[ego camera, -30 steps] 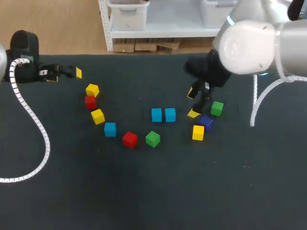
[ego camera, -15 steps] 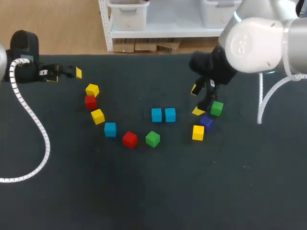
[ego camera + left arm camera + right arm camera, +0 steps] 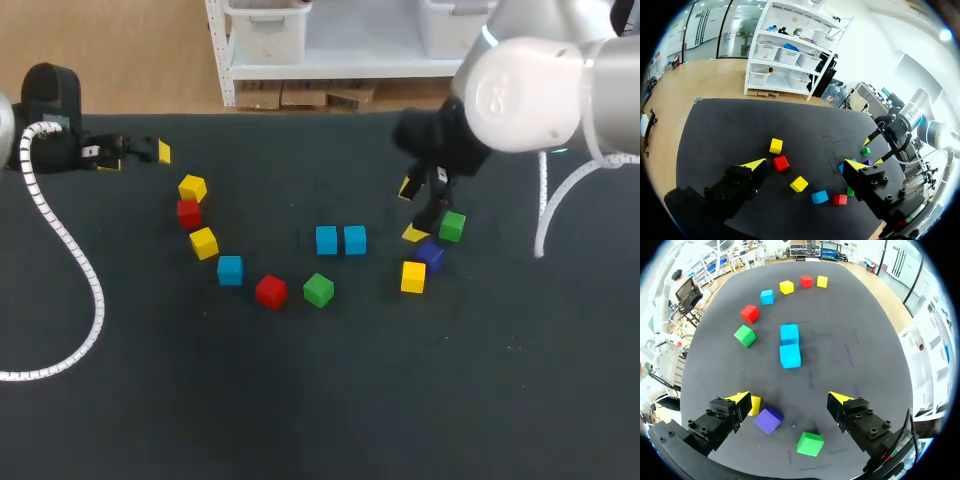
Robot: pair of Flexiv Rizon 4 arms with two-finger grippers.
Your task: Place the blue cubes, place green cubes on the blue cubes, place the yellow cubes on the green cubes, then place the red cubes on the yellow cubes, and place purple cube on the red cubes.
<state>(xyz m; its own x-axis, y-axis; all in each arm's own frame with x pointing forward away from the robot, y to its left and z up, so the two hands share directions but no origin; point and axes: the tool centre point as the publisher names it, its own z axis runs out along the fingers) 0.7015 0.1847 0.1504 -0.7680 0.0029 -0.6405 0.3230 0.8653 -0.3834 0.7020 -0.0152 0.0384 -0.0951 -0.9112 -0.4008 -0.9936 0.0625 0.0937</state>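
If twelve o'clock is taken as straight away from the robot in the head view, the near red cube (image 3: 270, 291) lies closest on the black table (image 3: 320, 400), with the near green cube (image 3: 318, 290) just beside it at 3 o'clock, turned a little askew. The lone blue cube (image 3: 230, 270) sits at 10 o'clock of that red one, and the arc runs on toward 11 o'clock through the middle yellow cube (image 3: 203, 242), the far red cube (image 3: 188, 212) and the far yellow cube (image 3: 192, 187). The blue pair (image 3: 326, 240) stands at 12 to 1 o'clock of the near green cube, its two cubes side by side with a narrow gap between them, so its long axis runs 9 to 3 o'clock. Well apart at 3 o'clock of the near green cube is the right yellow cube (image 3: 413, 276), with the purple cube (image 3: 430, 254) just beside it at 1 o'clock and the far green cube (image 3: 452, 226) farther along that line. That makes three blue, three yellow, two green, two red and one purple, each lying singly. The right gripper (image 3: 790, 397) hangs over this cluster, fingers spread wide around bare table; one yellow tip is at 9 o'clock of the far green cube and just beside the purple cube, which crowds that side, and the line between the tips runs about 12 to 6 o'clock. The right arm (image 3: 530, 90) covers the table at 1 o'clock of it. Farthest off, at 10 o'clock by the table's far left edge, the left gripper (image 3: 805, 164) is likewise spread wide, pointing toward 3 o'clock
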